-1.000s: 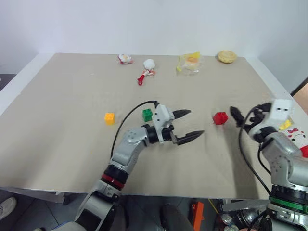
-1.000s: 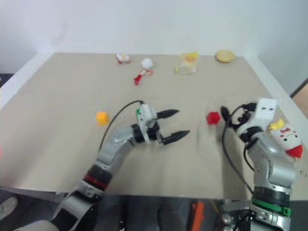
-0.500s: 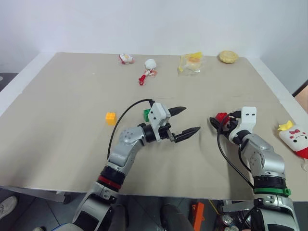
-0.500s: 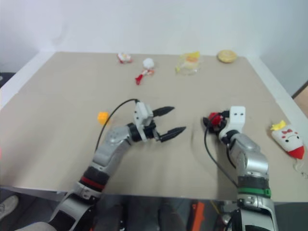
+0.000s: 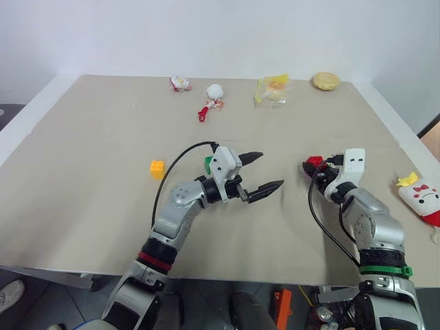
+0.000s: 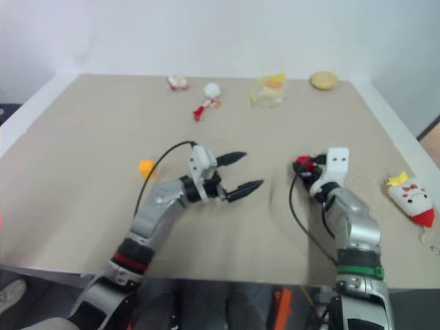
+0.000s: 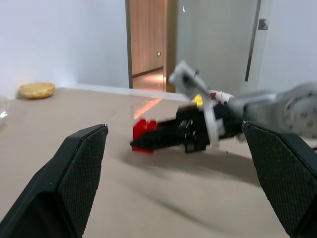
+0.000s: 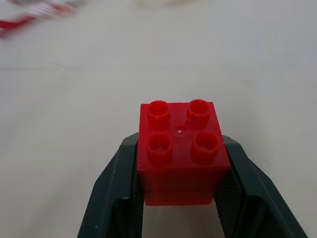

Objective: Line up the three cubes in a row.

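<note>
A: Bench [image 5: 82, 206], tan top. Right end effector [image 8: 179, 171] closed on the red cube [image 8: 179, 151], one finger against each side, studs up, on the bench's right part.

B: Left end effector [image 5: 261, 173]?

A: Fingers spread wide, holding nothing, mid-bench, pointing toward the red cube. Green cube [image 5: 207, 163] sits just behind its wrist, partly hidden. Yellow-orange cube [image 5: 158, 168] lies further left, well apart from the red one.

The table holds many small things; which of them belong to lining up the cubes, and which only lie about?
For the job:
red cube
green cube
yellow cube

Lying about:
plush toy
round biscuit
clear yellow packet
white and red toy
small wrapped sweet
</note>
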`<state>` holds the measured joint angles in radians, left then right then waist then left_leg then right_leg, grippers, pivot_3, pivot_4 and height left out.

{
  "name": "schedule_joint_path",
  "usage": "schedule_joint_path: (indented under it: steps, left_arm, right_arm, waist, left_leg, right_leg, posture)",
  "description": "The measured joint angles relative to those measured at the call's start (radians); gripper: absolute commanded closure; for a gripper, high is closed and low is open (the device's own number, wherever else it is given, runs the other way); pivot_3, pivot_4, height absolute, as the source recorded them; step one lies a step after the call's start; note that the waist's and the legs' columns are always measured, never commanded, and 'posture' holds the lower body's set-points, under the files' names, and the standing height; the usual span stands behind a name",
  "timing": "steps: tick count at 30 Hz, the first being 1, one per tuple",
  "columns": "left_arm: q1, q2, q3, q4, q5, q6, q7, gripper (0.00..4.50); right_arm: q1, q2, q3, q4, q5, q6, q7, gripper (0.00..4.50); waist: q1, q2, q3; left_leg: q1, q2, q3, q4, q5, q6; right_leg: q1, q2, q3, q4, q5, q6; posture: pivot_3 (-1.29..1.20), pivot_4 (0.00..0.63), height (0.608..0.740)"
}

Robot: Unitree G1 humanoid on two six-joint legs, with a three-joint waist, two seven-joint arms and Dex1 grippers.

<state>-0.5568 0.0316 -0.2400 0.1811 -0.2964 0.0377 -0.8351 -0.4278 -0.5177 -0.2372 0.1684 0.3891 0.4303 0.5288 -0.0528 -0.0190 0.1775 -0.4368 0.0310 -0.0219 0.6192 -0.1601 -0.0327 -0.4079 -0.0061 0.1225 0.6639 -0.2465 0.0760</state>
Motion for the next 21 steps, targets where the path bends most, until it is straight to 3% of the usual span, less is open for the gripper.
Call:
schedule_joint_path:
  steps: [4, 8, 15, 21]
  left_arm:
    - [0.070, 0.129, 0.014, -0.084, -0.042, 0.030, -0.096, 0.00]
    - [0.145, 0.260, 0.019, -0.144, -0.078, 0.051, -0.211, 0.00]
    - [0.215, 0.394, 0.022, -0.217, -0.101, 0.055, -0.351, 0.00]
    - [0.220, 0.409, 0.021, -0.251, -0.102, 0.056, -0.353, 0.00]
  right_arm:
    - [0.108, -0.096, 0.102, -0.256, 0.080, 0.004, 0.269, 3.23]
    - [0.187, -0.215, 0.207, -0.371, 0.105, -0.007, 0.508, 3.23]
    - [0.152, -0.265, 0.292, -0.233, 0.043, -0.216, 0.785, 3.23]
    - [0.108, -0.268, 0.363, -0.068, -0.026, -0.334, 0.926, 3.23]
  waist:
    - [-0.001, 0.000, 0.000]
    - [0.001, -0.001, 0.001]
    - [0.004, -0.004, 0.002]
    - [0.005, -0.004, 0.002]
  left_leg:
    - [0.000, 0.001, -0.003, -0.002, 0.000, 0.000]
    - [0.000, 0.000, -0.004, 0.000, 0.000, 0.000]
    - [0.000, 0.001, -0.003, 0.005, 0.000, 0.000]
    - [0.000, 0.002, -0.003, 0.003, 0.000, 0.000]
  right_leg:
    - [0.000, 0.001, -0.003, 0.000, -0.002, -0.002]
    - [0.001, -0.001, -0.005, 0.000, -0.004, -0.005]
    - [0.002, -0.002, -0.006, 0.000, -0.002, -0.008]
    - [0.001, -0.001, -0.007, 0.000, -0.003, -0.008]
  posture:
    - [0.00, 0.150, 0.740]
    - [0.00, 0.150, 0.740]
    - [0.00, 0.150, 0.740]
    - [0.00, 0.150, 0.740]
